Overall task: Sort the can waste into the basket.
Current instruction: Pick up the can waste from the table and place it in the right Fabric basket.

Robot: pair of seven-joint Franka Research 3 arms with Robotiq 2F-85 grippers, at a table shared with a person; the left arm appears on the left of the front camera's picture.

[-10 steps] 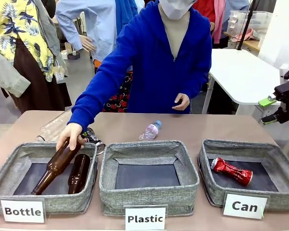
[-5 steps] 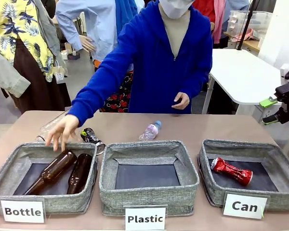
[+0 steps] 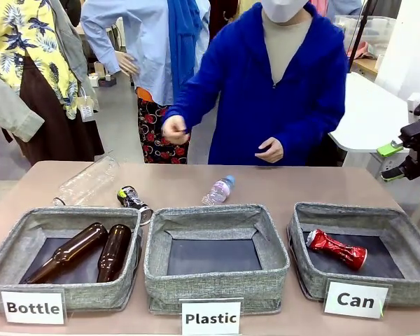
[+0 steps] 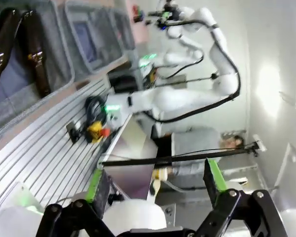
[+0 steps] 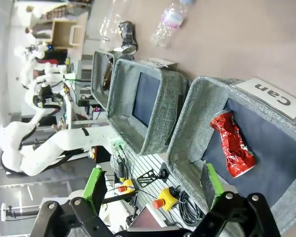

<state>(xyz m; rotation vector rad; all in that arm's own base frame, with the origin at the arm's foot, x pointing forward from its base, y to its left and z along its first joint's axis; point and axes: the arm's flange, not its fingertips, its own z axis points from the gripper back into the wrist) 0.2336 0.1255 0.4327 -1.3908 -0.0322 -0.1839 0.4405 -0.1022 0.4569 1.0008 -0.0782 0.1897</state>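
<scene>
1. Tan table (image 3: 301, 183) fronts a person in blue (image 3: 266, 105).
2. Grey woven fabric basket (image 3: 409, 288) carded "Can" sits at its right end.
3. Right gripper (image 3: 390, 161) hangs above and to its right, fingers spread, empty; left gripper (image 4: 154, 181) likewise released.
4. Crushed shiny red can (image 3: 336, 249) lies inside that basket.
5. Crushed black can (image 3: 133, 199) rests on the table behind the "Bottle" basket (image 3: 98, 292).

Glossy crumpled red metal can (image 3: 337, 249) lies in matt woven-cloth basket (image 3: 304, 274).
</scene>
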